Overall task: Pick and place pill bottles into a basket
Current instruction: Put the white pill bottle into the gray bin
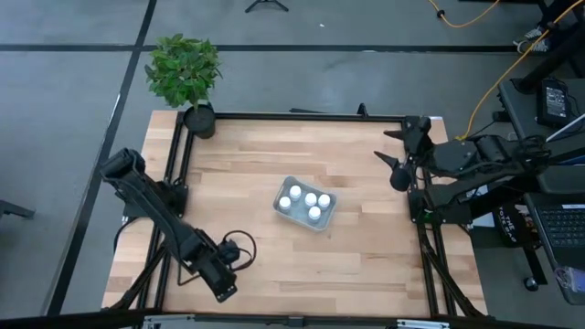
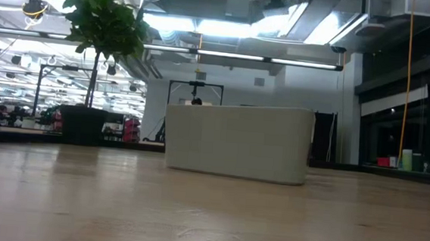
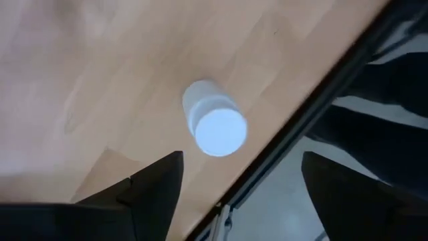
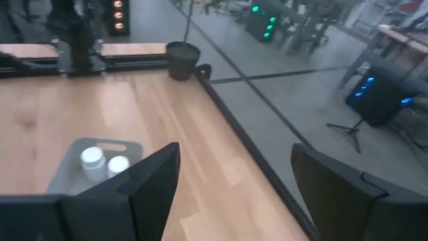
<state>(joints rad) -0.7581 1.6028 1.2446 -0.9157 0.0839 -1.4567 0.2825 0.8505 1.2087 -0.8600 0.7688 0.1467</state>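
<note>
Five bottles sit in the basket. My open left gripper hangs over another bottle near the table edge; my right gripper, also open, waits.

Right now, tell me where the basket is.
In the high view the basket sits near the middle of the table, holding five pill bottles, between the two arms and well clear of the plant.

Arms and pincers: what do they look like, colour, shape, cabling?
Both arms are matte black with chunky segmented links. The left pincer has a thin black cable looping beside it; the right pincer ends in two pointed black fingers, flat and wedge-shaped. No markings readable.
</note>
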